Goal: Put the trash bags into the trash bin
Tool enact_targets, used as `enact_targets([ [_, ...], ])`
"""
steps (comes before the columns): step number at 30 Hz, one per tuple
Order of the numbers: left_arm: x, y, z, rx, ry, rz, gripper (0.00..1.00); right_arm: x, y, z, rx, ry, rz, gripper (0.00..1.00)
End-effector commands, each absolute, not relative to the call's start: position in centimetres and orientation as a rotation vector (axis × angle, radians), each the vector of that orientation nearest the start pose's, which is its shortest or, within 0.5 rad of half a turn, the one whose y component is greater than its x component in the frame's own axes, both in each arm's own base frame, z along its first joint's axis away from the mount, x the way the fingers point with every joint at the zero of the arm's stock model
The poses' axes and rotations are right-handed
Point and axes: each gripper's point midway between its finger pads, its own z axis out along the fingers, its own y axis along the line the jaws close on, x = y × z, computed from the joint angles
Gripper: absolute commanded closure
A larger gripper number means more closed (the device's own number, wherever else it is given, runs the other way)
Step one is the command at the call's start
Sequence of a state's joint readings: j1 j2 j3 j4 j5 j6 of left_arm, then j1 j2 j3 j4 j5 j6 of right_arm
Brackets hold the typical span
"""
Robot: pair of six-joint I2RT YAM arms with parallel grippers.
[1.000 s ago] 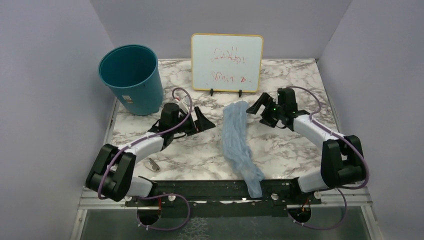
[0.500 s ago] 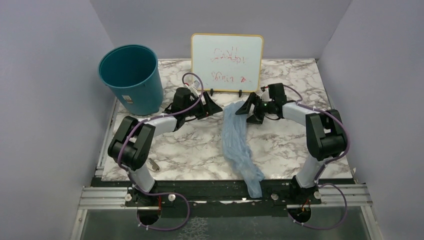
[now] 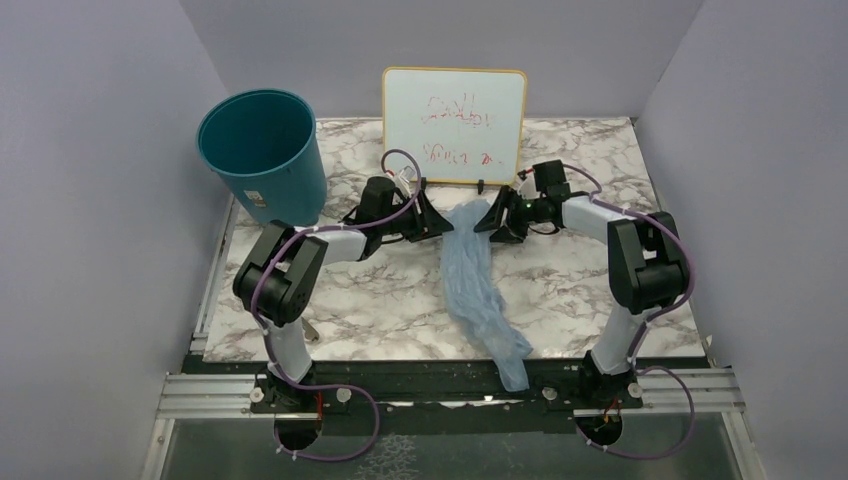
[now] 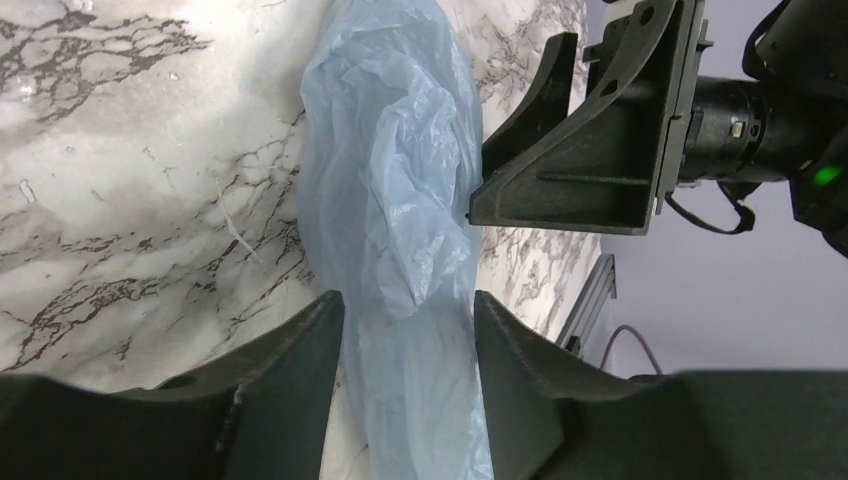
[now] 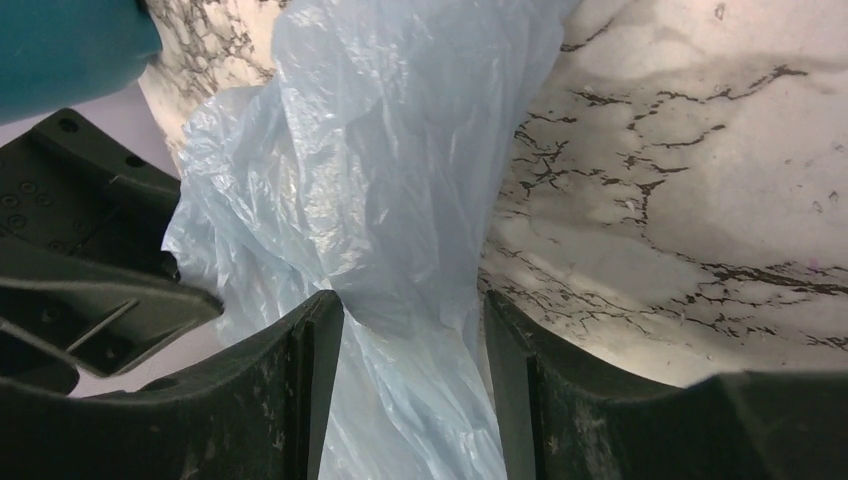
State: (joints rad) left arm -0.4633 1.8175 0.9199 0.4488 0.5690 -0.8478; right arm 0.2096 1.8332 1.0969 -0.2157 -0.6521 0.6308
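The light-blue, crinkly trash bag (image 3: 472, 275) lies as a long strip from near the whiteboard down over the table's front edge. The teal trash bin (image 3: 262, 155) stands upright at the back left, apart from the bag. My left gripper (image 3: 437, 222) reaches the bag's top end from the left. In its wrist view the bag (image 4: 395, 180) fills the gap of the left gripper (image 4: 408, 310), which is still open. My right gripper (image 3: 487, 217) meets the same end from the right; it is open too, straddling the bag (image 5: 390, 150) at the right gripper (image 5: 412, 305).
A whiteboard (image 3: 453, 125) with red scribbles stands just behind both grippers. A small metal object (image 3: 307, 328) lies near the front left of the marble table (image 3: 590, 290). The two grippers face each other a few centimetres apart.
Both arms have swung inward and back to the bag's top end. Both sets of jaws have narrowed around the bag. The bag itself has barely shifted.
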Motion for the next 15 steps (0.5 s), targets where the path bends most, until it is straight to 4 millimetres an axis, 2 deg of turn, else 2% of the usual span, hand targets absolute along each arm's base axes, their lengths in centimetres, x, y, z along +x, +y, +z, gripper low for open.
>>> enact_targets([
  [1, 36.0, -32.1, 10.9, 0.016, 2.206, -1.401, 0.57, 36.3, 20.7, 6.2, 0.257, 2.636, 1.148, 0.44],
  [3, 36.0, -32.2, 10.8, 0.022, 2.206, -1.405, 0.68, 36.3, 21.0, 6.4, 0.247, 2.626, 1.172, 0.5],
  [5, 36.1, -32.3, 10.7, 0.021, 2.211, -1.409, 0.8, 36.5, 21.2, 6.5, 0.23, 2.613, 1.193, 0.69],
  [7, 35.9, -32.3, 10.7, 0.035, 2.212, -1.42, 0.95, 36.8, 20.9, 6.5, 0.22, 2.624, 1.155, 0.94],
  [8, 35.8, -32.3, 10.8, 0.046, 2.21, -1.425, 1.0, 37.1, 20.4, 6.4, 0.216, 2.634, 1.102, 0.99],
  [11, 36.1, -31.2, 11.2, 0.031, 2.199, -1.41, 1.0, 38.2, 18.2, 6.6, 0.233, 2.653, 0.873, 1.0],
  [15, 37.2, -27.6, 11.5, -0.046, 2.183, -1.354, 1.0, 38.9, 13.6, 7.0, 0.274, 2.636, 0.535, 1.0],
])
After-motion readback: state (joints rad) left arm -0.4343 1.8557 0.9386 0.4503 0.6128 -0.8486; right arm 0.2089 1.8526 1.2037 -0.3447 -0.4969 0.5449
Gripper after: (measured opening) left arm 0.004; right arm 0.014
